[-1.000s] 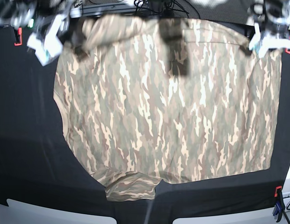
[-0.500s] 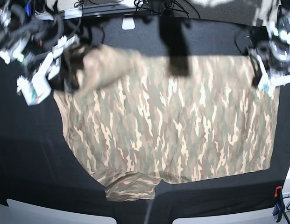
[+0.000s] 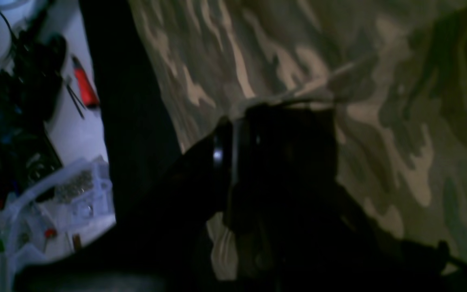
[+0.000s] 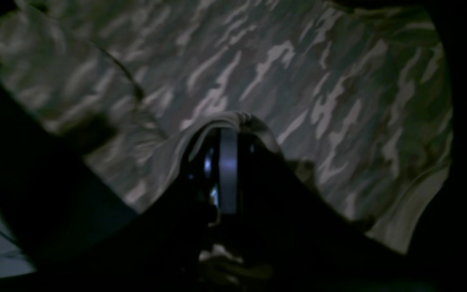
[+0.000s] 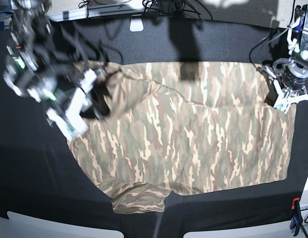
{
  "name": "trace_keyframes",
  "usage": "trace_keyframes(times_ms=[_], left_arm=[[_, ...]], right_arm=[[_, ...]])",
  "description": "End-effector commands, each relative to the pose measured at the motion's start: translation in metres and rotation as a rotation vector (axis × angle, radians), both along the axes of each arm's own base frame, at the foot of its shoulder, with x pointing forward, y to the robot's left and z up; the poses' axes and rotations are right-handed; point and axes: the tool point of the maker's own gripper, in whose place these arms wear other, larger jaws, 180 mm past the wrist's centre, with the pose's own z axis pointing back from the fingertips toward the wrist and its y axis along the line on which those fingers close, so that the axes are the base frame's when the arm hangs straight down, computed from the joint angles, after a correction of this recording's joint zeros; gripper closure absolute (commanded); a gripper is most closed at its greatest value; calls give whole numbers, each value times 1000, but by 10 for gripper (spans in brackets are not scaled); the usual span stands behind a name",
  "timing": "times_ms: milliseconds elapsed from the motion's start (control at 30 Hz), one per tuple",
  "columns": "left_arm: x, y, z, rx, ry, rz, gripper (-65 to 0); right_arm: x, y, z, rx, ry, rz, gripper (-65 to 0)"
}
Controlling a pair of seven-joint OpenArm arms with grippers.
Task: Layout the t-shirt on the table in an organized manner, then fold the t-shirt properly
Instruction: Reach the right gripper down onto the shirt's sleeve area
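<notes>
Black-clothed tabletop (image 5: 34,168) spanning nearly the whole base view, with cables along the far edge and a red-and-blue clamp (image 5: 294,218) at the near right corner. Carries the t-shirt (image 5: 193,144), camouflage in tan, brown, olive and cream, spread across the centre and right. Near edge lying flat; one sleeve (image 5: 139,201) protruding at the bottom. Far edge doubled over toward the near side, forming a diagonal fold line (image 5: 168,96) running from the upper left toward the middle.

Right gripper (image 5: 96,96) at the shirt's far left corner, on the left of the base view, blurred. Jaws clenched on a bunched portion of fabric, raised off the tabletop. Confirmed in the right wrist view: cloth hem (image 4: 233,119) wrapped over the tips of the right gripper (image 4: 227,134), camouflage surface filling the background, black cloth at the lower left.

Left gripper (image 5: 281,96) at the shirt's far right corner, on the right of the base view. Jaws clenched on the shirt edge. Confirmed in the left wrist view: thin fabric edge (image 3: 298,93) pinched at the dark tips of the left gripper (image 3: 286,109), shirt beyond, strip of black tabletop (image 3: 124,101) alongside. Off-table clutter at the left of that view: red-handled tool (image 3: 84,85), clear plastic box (image 3: 67,194), dark cables.
</notes>
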Motion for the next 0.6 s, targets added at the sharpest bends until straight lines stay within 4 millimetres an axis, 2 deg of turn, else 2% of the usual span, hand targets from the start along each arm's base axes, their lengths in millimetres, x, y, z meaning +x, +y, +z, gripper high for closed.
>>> trace_keyframes(times_ms=[0,100,300,433,567], left_arm=[[9,2,15,11,-55,-10,0],[9,2,16,10,-61,-14,0],[11,0,19,11,-77,-26,0],[14,0,21,10,-88,-25,0],[28,-3,34,-11,-152,-44,0]], right_arm=[[10,4,14,16,-55,22,0],[26,7,16,-1,-76,32,0],[59,7,35,16,-131,14,0],[71,4,43,17,-152,4,0],[80,0,42,22,-144,-10,0]])
